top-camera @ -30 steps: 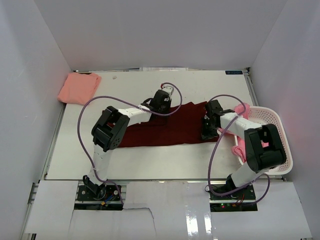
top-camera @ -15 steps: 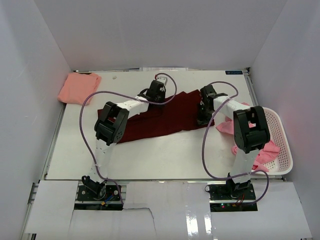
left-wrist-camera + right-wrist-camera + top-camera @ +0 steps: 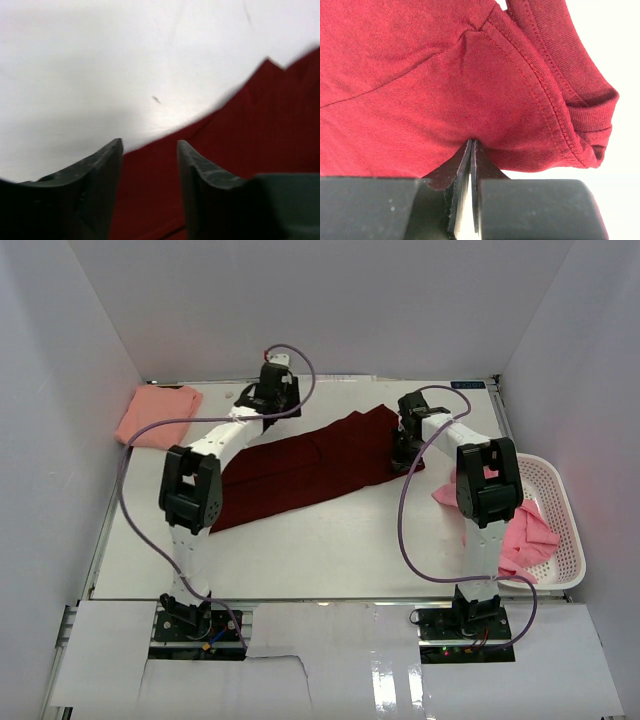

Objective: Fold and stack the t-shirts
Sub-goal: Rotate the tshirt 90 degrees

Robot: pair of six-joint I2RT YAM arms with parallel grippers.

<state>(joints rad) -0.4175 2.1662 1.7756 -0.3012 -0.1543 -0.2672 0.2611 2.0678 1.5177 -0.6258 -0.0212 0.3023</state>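
A dark maroon t-shirt [image 3: 310, 470] lies stretched in a slanted band across the middle of the table. My right gripper [image 3: 402, 462] is shut on its right end; in the right wrist view the gripper [image 3: 471, 143] pinches the cloth beside a stitched seam of the maroon shirt [image 3: 420, 75]. My left gripper [image 3: 268, 408] hovers open at the back, above the shirt's far edge, with nothing between its fingers [image 3: 107, 170]; the maroon shirt [image 3: 240, 135] shows below them. A folded salmon t-shirt [image 3: 158, 415] lies at the back left. Bright pink t-shirts [image 3: 525, 535] lie in the basket.
The white mesh basket [image 3: 565, 510] stands at the right edge of the table, and a pink shirt [image 3: 446, 495] spills over its left rim onto the table. White walls close in the left, back and right sides.
Both arms moved toward the back, dragging the maroon shirt into a slanted band. The left gripper opened, let go of the shirt and rose toward the back wall.
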